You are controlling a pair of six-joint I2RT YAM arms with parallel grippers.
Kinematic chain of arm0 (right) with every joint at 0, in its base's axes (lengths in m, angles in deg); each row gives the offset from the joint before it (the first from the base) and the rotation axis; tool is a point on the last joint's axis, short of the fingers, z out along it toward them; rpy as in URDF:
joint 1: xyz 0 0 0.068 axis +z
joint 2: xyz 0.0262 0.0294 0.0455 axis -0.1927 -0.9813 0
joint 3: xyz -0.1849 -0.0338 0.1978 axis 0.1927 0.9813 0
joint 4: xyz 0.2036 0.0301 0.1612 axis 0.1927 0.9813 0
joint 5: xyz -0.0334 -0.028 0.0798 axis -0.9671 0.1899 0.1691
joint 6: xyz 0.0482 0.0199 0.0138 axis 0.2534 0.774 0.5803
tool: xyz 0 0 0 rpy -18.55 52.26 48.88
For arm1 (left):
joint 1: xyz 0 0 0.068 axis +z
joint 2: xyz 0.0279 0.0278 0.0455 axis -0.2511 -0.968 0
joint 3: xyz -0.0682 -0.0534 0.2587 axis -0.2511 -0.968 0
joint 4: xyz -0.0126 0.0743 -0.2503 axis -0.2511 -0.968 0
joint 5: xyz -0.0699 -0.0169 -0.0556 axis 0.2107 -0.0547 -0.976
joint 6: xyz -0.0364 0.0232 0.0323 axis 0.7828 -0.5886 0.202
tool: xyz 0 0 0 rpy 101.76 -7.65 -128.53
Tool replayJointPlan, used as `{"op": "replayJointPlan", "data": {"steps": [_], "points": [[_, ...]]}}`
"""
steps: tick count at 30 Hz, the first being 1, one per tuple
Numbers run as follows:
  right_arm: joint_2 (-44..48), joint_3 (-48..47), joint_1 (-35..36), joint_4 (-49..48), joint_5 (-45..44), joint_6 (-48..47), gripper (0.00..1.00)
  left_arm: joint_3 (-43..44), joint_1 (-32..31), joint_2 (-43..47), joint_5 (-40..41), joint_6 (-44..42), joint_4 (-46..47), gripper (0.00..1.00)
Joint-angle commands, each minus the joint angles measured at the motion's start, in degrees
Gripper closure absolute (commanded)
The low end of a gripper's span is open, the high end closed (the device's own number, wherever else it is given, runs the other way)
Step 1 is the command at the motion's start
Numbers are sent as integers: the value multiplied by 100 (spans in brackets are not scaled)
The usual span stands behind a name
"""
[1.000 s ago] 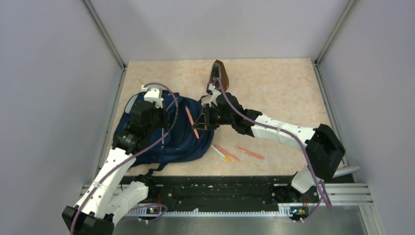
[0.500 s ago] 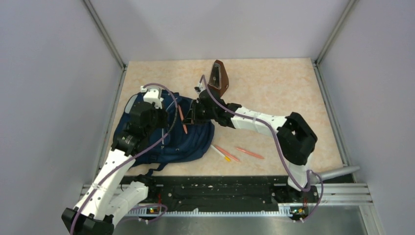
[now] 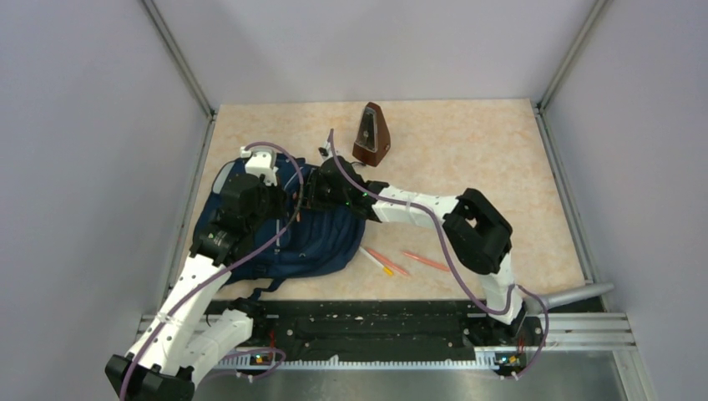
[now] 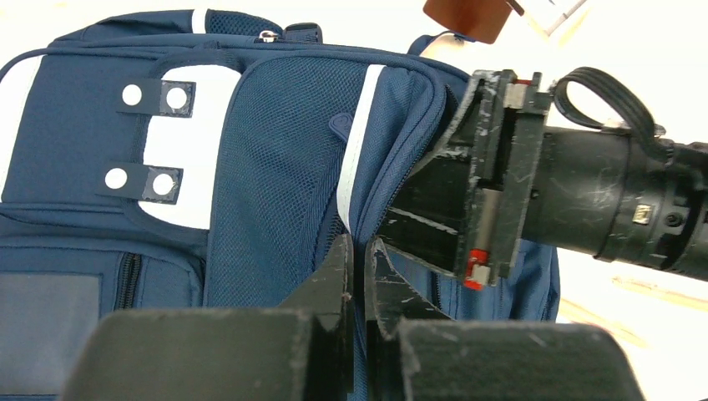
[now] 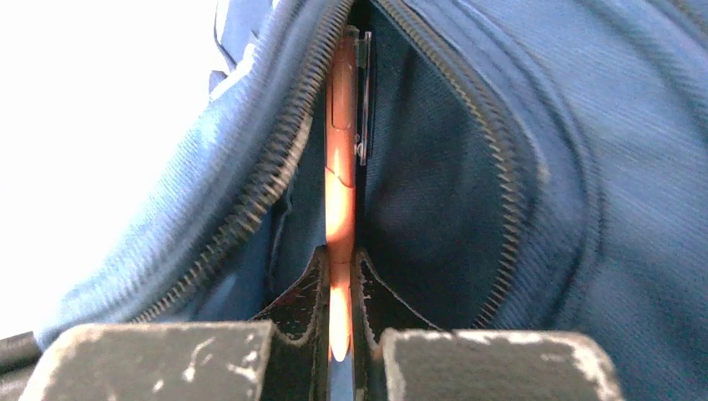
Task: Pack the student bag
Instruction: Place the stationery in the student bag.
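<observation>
Peach marbled table (image 3: 484,159). Navy student bag (image 3: 321,242) lies flat on its left side. Brown pyramid-shaped object (image 3: 371,134) stands far centre, apart from the bag. Three pens (image 3: 426,261) lie loose near the front, just right of the bag: two orange, one white.

In the top view the left arm (image 3: 219,236) covers much of the bag (image 3: 330,242). The tips of the right gripper (image 3: 305,195) are lost against the dark cloth, and only a small orange bit of the pen can be made out there. The loose pens (image 3: 386,262) on the table are small but can be told as pens.

In the right wrist view the pen (image 5: 340,184) has its near end hidden between the fingers, and its far end goes into the dark of the pocket. The bag is cut by the top, right and bottom edges, and the left side is washed out white.

In the left wrist view the left gripper (image 4: 361,251) pinches the pocket edge, with the cloth between the tips hidden. The metronome (image 4: 467,12) is only a brown corner at the top edge.
</observation>
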Motion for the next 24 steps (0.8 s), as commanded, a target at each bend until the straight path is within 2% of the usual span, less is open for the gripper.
{"op": "replayJointPlan", "data": {"steps": [1,5,12,16,19,24], "points": [[-382,-653,255,-385,-496,-140,94,46,27,122,-55,1,437,100],[-466,-806,327,-307,-653,-328,82,41,29,106,-36,1,429,100],[6,-157,331,-728,-992,-697,59,49,26,73,-38,-7,420,100],[316,139,334,-909,-1122,-873,58,49,29,68,-11,-8,411,100],[726,652,378,-1451,-1162,-1091,59,38,29,110,48,-8,426,100],[1529,1354,567,-1740,-1641,-1672,55,-10,28,205,126,-17,494,100]]}}
